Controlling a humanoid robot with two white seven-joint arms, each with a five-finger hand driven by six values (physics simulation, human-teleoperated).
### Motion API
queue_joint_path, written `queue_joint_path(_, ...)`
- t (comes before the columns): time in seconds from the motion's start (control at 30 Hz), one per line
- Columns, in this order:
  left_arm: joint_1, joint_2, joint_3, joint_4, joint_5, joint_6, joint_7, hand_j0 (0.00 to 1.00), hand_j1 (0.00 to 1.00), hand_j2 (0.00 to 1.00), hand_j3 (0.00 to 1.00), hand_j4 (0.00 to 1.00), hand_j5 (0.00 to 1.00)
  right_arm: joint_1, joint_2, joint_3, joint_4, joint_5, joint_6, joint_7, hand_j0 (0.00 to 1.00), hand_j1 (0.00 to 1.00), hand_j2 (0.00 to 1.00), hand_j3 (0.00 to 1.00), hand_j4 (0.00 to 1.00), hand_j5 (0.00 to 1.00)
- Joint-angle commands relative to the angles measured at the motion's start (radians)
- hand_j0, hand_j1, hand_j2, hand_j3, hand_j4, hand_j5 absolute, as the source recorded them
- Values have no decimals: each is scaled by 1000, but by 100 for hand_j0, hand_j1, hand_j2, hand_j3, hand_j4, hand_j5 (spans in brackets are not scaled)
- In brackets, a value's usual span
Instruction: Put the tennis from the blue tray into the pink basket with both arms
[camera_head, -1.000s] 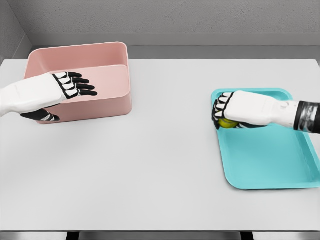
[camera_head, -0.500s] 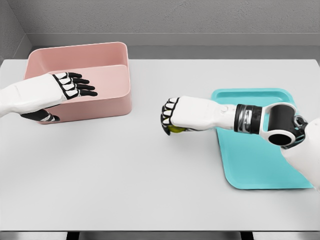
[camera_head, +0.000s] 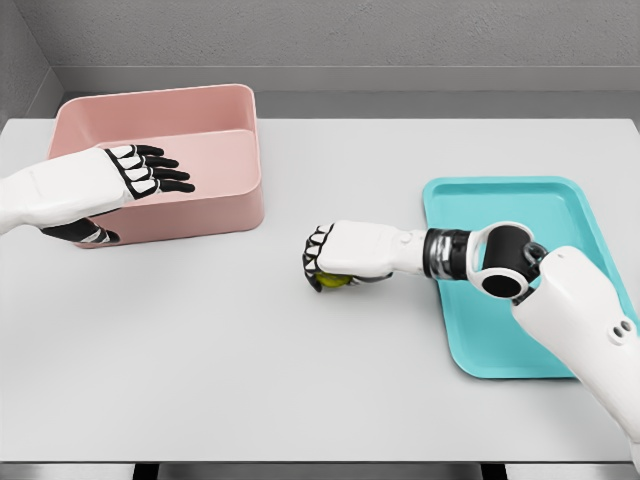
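White tabletop (camera_head: 300, 380) fills most of the scene, seen from above by the robot's head camera. On it, the largest object is the pink basket (camera_head: 235, 205), a deep open bin at the far left. Well to the right of the basket lies the blue tray (camera_head: 480, 330), flat, shallow and holding nothing that can be seen.

Right arm (camera_head: 570, 310) reaches from the tray side toward the basket, elbow bent above the tray. The right hand (camera_head: 345, 258) sits roughly midway between basket and tray, low over the table, its fingers curled down around the tennis ball (camera_head: 332, 280). Only a sliver of yellow-green shows beneath the palm.

Left hand (camera_head: 135, 172) hovers over the basket's near wall, palm flat, fingers extended and slightly spread, holding nothing.

The ball is out of the tray but not yet in the basket. Judging from this, setting the ball down on the table comes next. The grip looks like a top-down cage, so the ball could slip out and roll across the smooth table if the fingers loosen. A mistimed pass could also drop it short of the basket.
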Motion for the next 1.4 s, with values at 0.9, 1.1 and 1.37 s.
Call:
queue_joint_path(0.9, -9, -127, -21, -5, -120, 1, 0, 100, 100, 100, 100, 100, 100, 212, -212, -588, -278, -184, 3, -6, 100, 100, 100, 100, 100, 100)
queue_joint_path(1.1, -66, -242, -61, -20, -195, 1, -3, 100, 100, 100, 100, 100, 100, 385, -238, -739, -277, -316, 3, -9, 100, 100, 100, 100, 100, 100)
queue_joint_path(1.37, -230, -354, -277, 2, -218, 1, -21, 100, 100, 100, 100, 100, 100, 457, -182, -800, -267, -318, 3, -6, 100, 100, 100, 100, 100, 100)
